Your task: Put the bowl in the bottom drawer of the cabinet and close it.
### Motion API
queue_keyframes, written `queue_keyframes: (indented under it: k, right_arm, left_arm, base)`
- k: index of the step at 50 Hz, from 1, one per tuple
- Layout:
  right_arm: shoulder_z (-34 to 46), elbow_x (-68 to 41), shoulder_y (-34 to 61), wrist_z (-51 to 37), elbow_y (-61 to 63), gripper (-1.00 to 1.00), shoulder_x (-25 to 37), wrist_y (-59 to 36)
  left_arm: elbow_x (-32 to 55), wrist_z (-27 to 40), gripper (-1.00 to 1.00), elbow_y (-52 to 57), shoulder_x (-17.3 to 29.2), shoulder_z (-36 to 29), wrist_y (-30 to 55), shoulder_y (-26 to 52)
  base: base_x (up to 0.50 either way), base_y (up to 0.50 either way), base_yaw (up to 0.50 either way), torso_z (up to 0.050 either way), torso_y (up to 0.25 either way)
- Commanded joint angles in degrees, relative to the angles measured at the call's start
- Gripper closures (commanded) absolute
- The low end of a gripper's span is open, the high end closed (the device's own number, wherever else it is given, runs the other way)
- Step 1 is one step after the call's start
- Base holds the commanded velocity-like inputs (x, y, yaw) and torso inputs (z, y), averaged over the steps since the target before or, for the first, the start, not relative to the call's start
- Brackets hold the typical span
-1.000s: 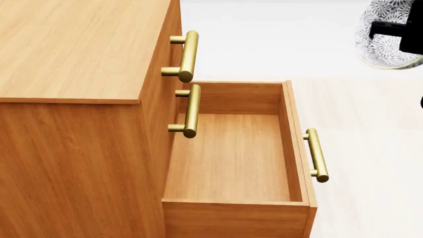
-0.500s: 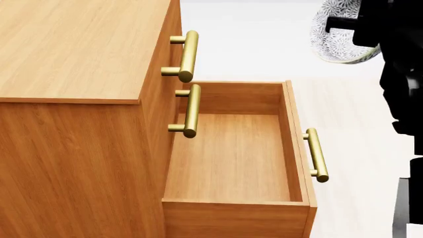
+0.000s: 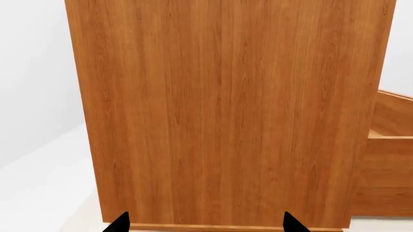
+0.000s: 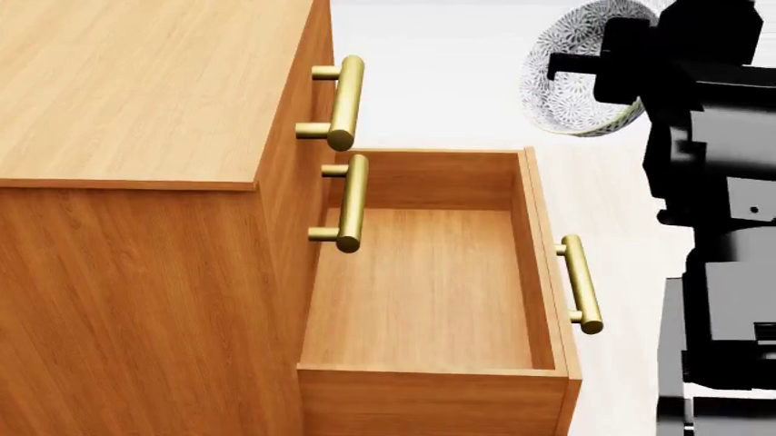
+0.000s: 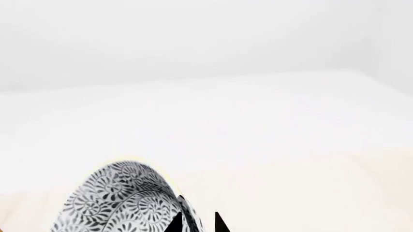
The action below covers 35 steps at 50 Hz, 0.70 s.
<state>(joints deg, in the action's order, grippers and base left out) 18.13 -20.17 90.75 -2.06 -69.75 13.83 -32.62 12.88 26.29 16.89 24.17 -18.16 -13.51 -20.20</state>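
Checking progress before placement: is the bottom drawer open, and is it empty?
Open and empty: the bottom drawer is pulled out, its floor bare.

Right arm (image 4: pixel 715 182) extends forward at the head view's right, black links stacked. Right gripper (image 5: pixel 196 223) is pinched on the bowl (image 4: pixel 570 77) rim, which sits between its tips. Left gripper (image 3: pixel 205 223) tips spread wide, nothing between them.

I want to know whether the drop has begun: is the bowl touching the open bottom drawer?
Apart. In the head view the bowl hangs in the right pincer, beyond the far end of the bottom drawer, with pale floor showing between them.
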Motion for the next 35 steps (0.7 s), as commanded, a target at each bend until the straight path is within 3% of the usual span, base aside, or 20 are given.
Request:
queue_keyframes:
  k: [1,35]
  right_arm:
    - [-1.33,2.65,1.05,2.70,-5.15,1.00,-1.97,2.09]
    - [-11.31,14.86,-1.82,9.55,-5.20,1.00,-6.24,-0.77]
  left_arm:
    - [0.07,0.11,-1.00,-0.12,0.03,-0.11,-0.15,0.01]
    - [0.48,0.40,-1.00,-0.08,0.50,-0.33,-0.48,-0.12]
  base:
    - [0.00,0.00,0.00,0.000,0.000]
    - [0.00,0.00,0.00,0.000,0.000]
